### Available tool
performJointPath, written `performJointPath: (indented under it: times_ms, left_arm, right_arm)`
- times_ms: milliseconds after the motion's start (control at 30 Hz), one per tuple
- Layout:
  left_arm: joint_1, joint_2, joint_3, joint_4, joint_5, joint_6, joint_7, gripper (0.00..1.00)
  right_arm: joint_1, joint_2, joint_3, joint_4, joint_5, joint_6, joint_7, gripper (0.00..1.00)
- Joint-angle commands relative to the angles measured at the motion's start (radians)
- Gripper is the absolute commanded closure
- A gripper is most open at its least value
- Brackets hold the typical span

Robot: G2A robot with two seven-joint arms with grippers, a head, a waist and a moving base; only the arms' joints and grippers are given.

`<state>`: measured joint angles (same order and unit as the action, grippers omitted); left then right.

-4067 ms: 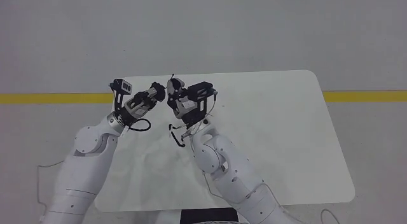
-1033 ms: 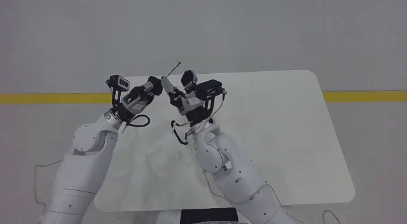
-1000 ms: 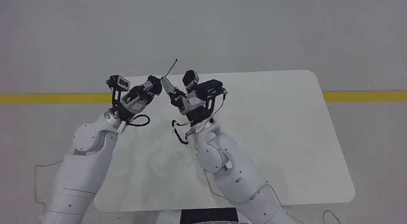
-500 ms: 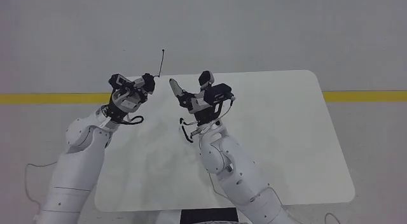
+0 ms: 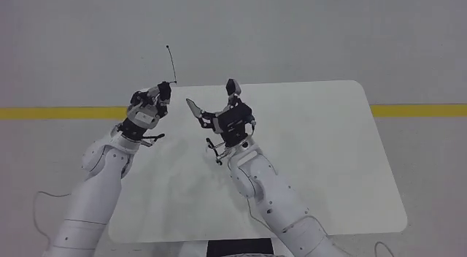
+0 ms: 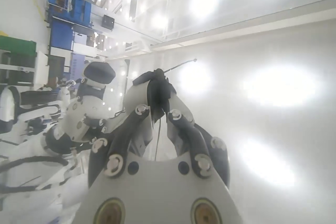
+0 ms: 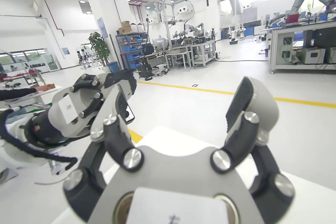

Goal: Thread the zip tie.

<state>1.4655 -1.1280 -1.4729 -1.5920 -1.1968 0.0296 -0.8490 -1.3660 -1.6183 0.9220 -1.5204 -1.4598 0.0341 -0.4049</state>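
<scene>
A thin black zip tie (image 5: 171, 62) sticks up and away from my left gripper (image 5: 163, 90), which is shut on its lower part near the table's far left corner. In the left wrist view the zip tie (image 6: 179, 65) pokes out past the closed fingertips, and a length of it hangs down between the fingers (image 6: 178, 107). My right gripper (image 5: 214, 101) is held above the table just to the right of the left one, open wide with nothing between its fingers. In the right wrist view the right gripper (image 7: 183, 104) is open, with the left arm's wrist (image 7: 78, 109) beside it.
The white table (image 5: 314, 155) spreads out to the right and toward me. A yellow floor line (image 5: 416, 110) runs behind the table's sides. Benches, shelves and other robots stand far off in the room (image 7: 183, 46).
The two grippers were together on the zip tie; the right one has let go, opened and drawn right. The left gripper swung left with the tie, now pointing up and away.
</scene>
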Motion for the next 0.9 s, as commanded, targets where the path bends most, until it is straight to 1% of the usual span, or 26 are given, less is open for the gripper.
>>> performJointPath:
  times_ms: [0, 67, 133, 367, 467, 567, 667, 733, 800, 833, 867]
  left_arm:
    - [0.003, -0.002, 0.004, -0.006, -0.028, 0.016, 0.001, 1.0]
    - [0.005, -0.004, 0.008, -0.011, -0.056, 0.033, 0.005, 1.0]
    - [0.005, -0.003, 0.007, -0.018, -0.054, 0.037, 0.005, 1.0]
    - [0.005, -0.003, 0.007, -0.018, -0.054, 0.037, 0.005, 1.0]
    - [0.01, -0.006, 0.018, -0.02, -0.074, 0.06, 0.034, 1.0]
    - [0.019, -0.008, 0.02, -0.026, -0.11, 0.085, 0.038, 1.0]
    - [0.029, -0.007, 0.017, -0.031, -0.111, 0.093, 0.032, 1.0]
    - [0.034, -0.009, 0.016, -0.033, -0.14, 0.099, 0.032, 1.0]
    - [0.038, -0.009, 0.012, -0.036, -0.147, 0.107, 0.033, 1.0]
    - [0.041, -0.009, 0.011, -0.038, -0.146, 0.11, 0.032, 1.0]
    - [0.043, -0.008, 0.01, -0.039, -0.147, 0.114, 0.031, 1.0]
  right_arm:
    - [0.009, 0.0, -0.005, 0.014, -0.021, 0.009, -0.008, 0.0]
    - [0.019, -0.002, -0.012, 0.031, -0.041, 0.024, -0.018, 0.0]
    - [0.033, -0.004, -0.021, 0.052, -0.065, 0.052, -0.029, 0.0]
    - [0.033, -0.004, -0.021, 0.052, -0.065, 0.052, -0.029, 0.0]
    - [0.034, -0.002, -0.026, 0.058, -0.093, 0.044, -0.014, 0.0]
    - [0.031, -0.003, -0.029, 0.068, -0.097, 0.069, -0.028, 0.0]
    - [0.043, -0.006, -0.039, 0.095, -0.11, 0.105, -0.045, 0.0]
    - [0.054, -0.006, -0.047, 0.109, -0.11, 0.131, -0.058, 0.0]
    - [0.069, -0.003, -0.058, 0.127, -0.11, 0.158, -0.072, 0.01]
    - [0.074, -0.001, -0.062, 0.132, -0.11, 0.167, -0.076, 0.16]
    - [0.078, 0.0, -0.066, 0.136, -0.11, 0.175, -0.078, 0.47]
